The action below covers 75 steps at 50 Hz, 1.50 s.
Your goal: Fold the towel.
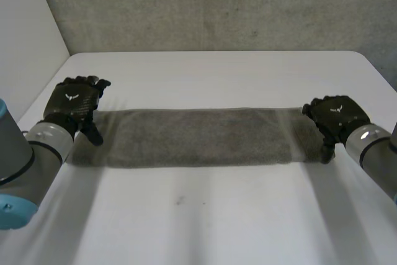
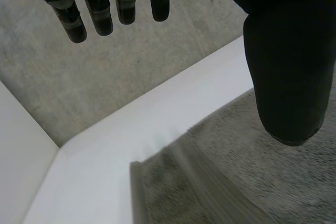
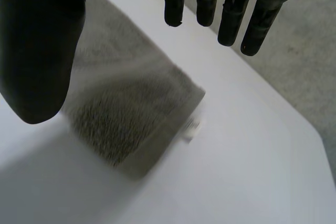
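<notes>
Nearest us, bare tabletop [image 1: 198, 215], then the towel [image 1: 198, 138] lying flat as a long strip across it. Our left hand [image 1: 74, 103] hangs over its left end and our right hand [image 1: 335, 116] over its right end, both with fingers [image 2: 100, 17] straight, thumbs apart, holding nothing. We'd pinch each end squarely at its corners, so the edges meet when folded over.
</notes>
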Motion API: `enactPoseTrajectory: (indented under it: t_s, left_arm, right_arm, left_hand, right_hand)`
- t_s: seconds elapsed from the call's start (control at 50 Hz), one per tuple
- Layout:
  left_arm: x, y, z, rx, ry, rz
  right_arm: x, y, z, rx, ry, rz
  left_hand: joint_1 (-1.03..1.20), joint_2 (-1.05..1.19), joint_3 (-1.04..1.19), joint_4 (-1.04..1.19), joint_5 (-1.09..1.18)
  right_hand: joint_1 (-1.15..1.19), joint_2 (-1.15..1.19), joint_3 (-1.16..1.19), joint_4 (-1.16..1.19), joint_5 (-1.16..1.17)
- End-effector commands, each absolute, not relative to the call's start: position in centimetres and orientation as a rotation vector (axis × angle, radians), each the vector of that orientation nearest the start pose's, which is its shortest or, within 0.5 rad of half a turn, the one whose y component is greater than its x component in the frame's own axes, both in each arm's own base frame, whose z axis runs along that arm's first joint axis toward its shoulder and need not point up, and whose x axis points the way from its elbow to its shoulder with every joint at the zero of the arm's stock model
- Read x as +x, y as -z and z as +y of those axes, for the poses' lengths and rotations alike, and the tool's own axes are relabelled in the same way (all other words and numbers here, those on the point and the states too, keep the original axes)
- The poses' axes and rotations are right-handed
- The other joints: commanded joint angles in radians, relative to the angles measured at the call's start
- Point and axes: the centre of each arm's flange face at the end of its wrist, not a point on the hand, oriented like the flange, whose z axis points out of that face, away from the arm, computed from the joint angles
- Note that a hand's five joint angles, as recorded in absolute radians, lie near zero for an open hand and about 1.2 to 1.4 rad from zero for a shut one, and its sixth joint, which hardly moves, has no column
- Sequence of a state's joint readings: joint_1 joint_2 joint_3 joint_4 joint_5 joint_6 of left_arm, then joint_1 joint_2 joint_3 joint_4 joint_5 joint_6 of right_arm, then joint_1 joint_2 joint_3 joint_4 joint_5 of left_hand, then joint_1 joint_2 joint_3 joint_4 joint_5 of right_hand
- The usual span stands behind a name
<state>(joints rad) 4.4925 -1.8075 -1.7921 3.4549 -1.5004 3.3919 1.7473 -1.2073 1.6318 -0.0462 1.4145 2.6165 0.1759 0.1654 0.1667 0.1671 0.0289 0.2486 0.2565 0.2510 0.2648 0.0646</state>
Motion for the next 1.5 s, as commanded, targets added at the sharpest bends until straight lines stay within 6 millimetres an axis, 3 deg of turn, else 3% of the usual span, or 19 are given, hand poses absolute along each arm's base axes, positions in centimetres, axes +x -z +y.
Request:
enactPoseTrajectory:
  t_s: [0.02, 0.22, 0.32, 0.38, 0.48, 0.58, 0.62, 0.72, 0.84, 0.9, 0.94, 0.96, 1.0, 1.02, 1.08, 1.1, 1.14, 1.3, 1.5]
  left_arm:
    - [-20.2, -18.5, -28.7, 0.509, 2.091, 2.422]
    - [-20.0, -18.1, -28.8, 0.477, 2.123, 2.409]
    - [-19.9, -17.9, -28.6, 0.479, 2.138, 2.396]
    - [-19.9, -17.7, -28.6, 0.480, 2.143, 2.390]
    - [-20.0, -17.6, -28.4, 0.486, 2.138, 2.394]
    - [-20.0, -17.5, -28.1, 0.489, 2.131, 2.401]
    - [-20.0, -17.5, -28.1, 0.488, 2.133, 2.400]
    - [-19.9, -17.6, -28.2, 0.486, 2.134, 2.398]
    - [-19.9, -17.5, -28.1, 0.487, 2.130, 2.401]
    - [-19.9, -17.5, -28.1, 0.487, 2.128, 2.403]
    - [-19.9, -17.4, -28.0, 0.487, 2.125, 2.406]
    - [-19.9, -17.3, -28.0, 0.486, 2.123, 2.409]
    - [-19.9, -17.3, -28.0, 0.487, 2.125, 2.406]
    - [-19.9, -17.4, -28.0, 0.487, 2.126, 2.404]
    - [-19.9, -17.4, -28.0, 0.487, 2.126, 2.404]
    - [-19.9, -17.4, -28.0, 0.487, 2.126, 2.404]
    - [-19.9, -17.3, -28.0, 0.487, 2.126, 2.404]
    - [-19.9, -17.3, -28.0, 0.489, 2.124, 2.405]
    - [-19.9, -17.2, -27.9, 0.493, 2.120, 2.407]
  right_arm:
    - [19.0, -14.3, -31.8, -1.015, 1.799, 2.451]
    - [19.0, -11.8, -32.6, -1.048, 1.735, 2.446]
    - [18.6, -11.7, -33.5, -1.029, 1.791, 2.431]
    - [18.3, -11.5, -34.0, -1.021, 1.815, 2.427]
    - [17.4, -11.8, -35.0, -0.989, 1.856, 2.456]
    - [14.1, -12.0, -36.5, -0.949, 1.888, 2.566]
    - [9.8, -12.5, -37.7, -0.923, 1.911, 2.705]
    - [3.9, -13.9, -38.8, -0.951, 1.925, 2.879]
    - [4.1, -16.1, -39.3, -1.008, 1.991, 2.833]
    - [7.9, -19.1, -38.9, -1.051, 2.121, 2.663]
    - [13.5, -21.0, -37.6, -1.129, 2.185, 2.446]
    - [13.5, -21.0, -37.6, -1.129, 2.185, 2.445]
    - [18.7, -21.7, -35.8, -1.213, 2.180, 2.266]
    - [18.7, -21.7, -35.8, -1.213, 2.180, 2.265]
    - [27.5, -21.5, -31.1, -1.387, 2.121, 1.965]
    - [27.6, -21.5, -31.0, -1.388, 2.120, 1.964]
    - [32.7, -20.0, -27.4, -1.496, 2.039, 1.799]
    - [40.1, -15.4, -20.4, -1.656, 1.856, 1.605]
    - [42.3, -13.4, -18.6, -1.660, 1.804, 1.585]
  left_hand:
    - [-0.001, 0.009, 0.008, 0.007, -0.029]
    - [-0.001, 0.009, 0.008, 0.007, -0.029]
    - [-0.001, 0.009, 0.008, 0.007, -0.029]
    - [-0.001, 0.009, 0.008, 0.007, -0.029]
    - [-0.001, 0.009, 0.008, 0.007, -0.029]
    - [-0.001, 0.009, 0.008, 0.007, -0.029]
    - [-0.001, 0.009, 0.008, 0.007, -0.029]
    - [-0.001, 0.009, 0.008, 0.007, -0.029]
    - [-0.001, 0.009, 0.008, 0.007, -0.029]
    - [-0.001, 0.009, 0.008, 0.007, -0.029]
    - [-0.001, 0.009, 0.008, 0.007, -0.029]
    - [-0.001, 0.009, 0.008, 0.007, -0.029]
    - [-0.001, 0.009, 0.008, 0.007, -0.029]
    - [-0.001, 0.009, 0.008, 0.007, -0.029]
    - [-0.001, 0.009, 0.008, 0.007, -0.029]
    - [-0.001, 0.009, 0.008, 0.007, -0.029]
    - [-0.001, 0.009, 0.008, 0.007, -0.029]
    - [-0.001, 0.009, 0.008, 0.007, -0.029]
    - [-0.001, 0.009, 0.008, 0.007, -0.029]
  right_hand:
    - [0.121, 0.113, 0.118, 0.105, 0.130]
    - [0.341, 0.333, 0.339, 0.325, 0.350]
    - [0.640, 0.632, 0.637, 0.624, 0.649]
    - [1.119, 1.112, 1.117, 1.103, 1.129]
    - [1.148, 1.140, 1.145, 1.131, 1.157]
    - [1.148, 1.140, 1.145, 1.131, 1.157]
    - [1.148, 1.140, 1.145, 1.131, 1.157]
    - [1.148, 1.140, 1.145, 1.131, 1.157]
    - [1.148, 1.140, 1.145, 1.131, 1.157]
    - [1.148, 1.140, 1.145, 1.131, 1.157]
    - [1.148, 1.140, 1.145, 1.131, 1.157]
    - [1.148, 1.140, 1.145, 1.131, 1.157]
    - [1.148, 1.140, 1.145, 1.131, 1.157]
    - [1.148, 1.140, 1.145, 1.131, 1.157]
    - [1.148, 1.140, 1.145, 1.131, 1.157]
    - [1.148, 1.140, 1.145, 1.131, 1.157]
    - [1.148, 1.140, 1.145, 1.131, 1.157]
    - [1.148, 1.140, 1.145, 1.131, 1.157]
    - [1.148, 1.140, 1.145, 1.131, 1.157]
